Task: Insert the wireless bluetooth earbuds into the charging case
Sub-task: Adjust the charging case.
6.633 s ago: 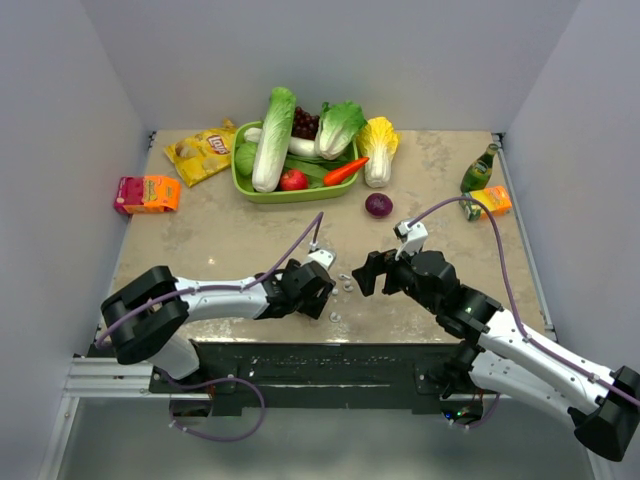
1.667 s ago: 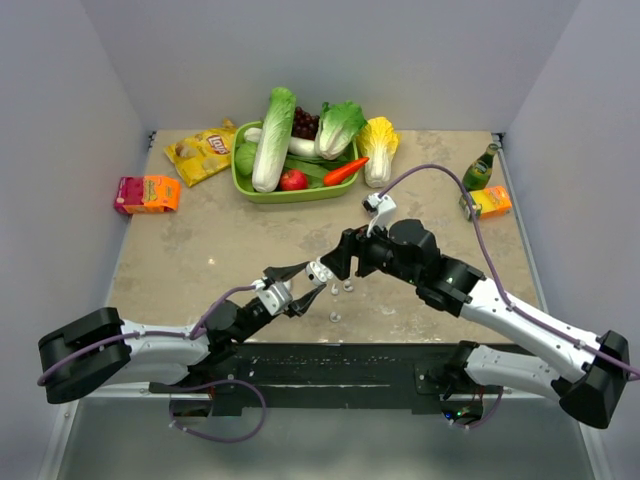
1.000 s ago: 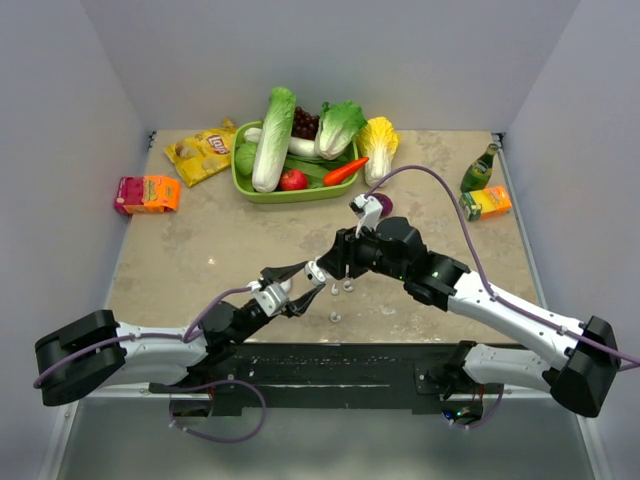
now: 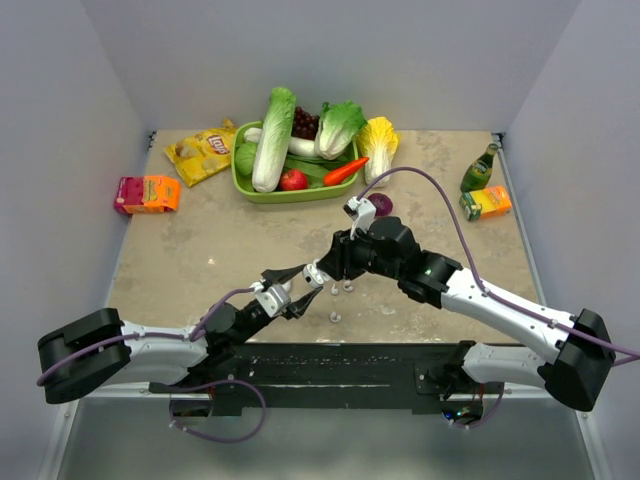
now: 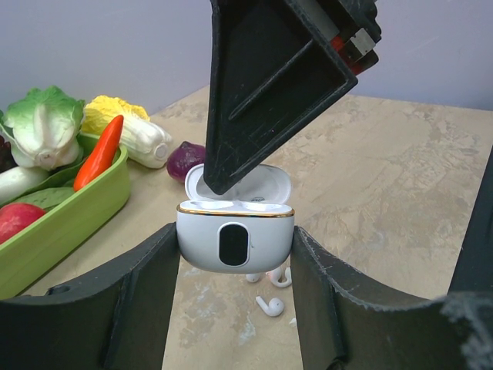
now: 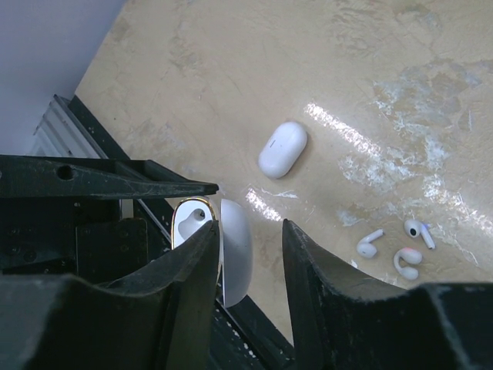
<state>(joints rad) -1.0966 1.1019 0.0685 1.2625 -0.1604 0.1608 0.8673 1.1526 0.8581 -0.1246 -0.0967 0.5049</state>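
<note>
Charging case (image 6: 235, 266) body partly hidden behind right pincer (image 6: 248, 231).

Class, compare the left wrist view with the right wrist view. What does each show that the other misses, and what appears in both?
Only the left wrist view: the green tray of vegetables, the purple onion and the dark oval on the front of the case. Only the right wrist view: a white oval pod lying on the table. Both: the open white case and loose earbuds on the table.
</note>
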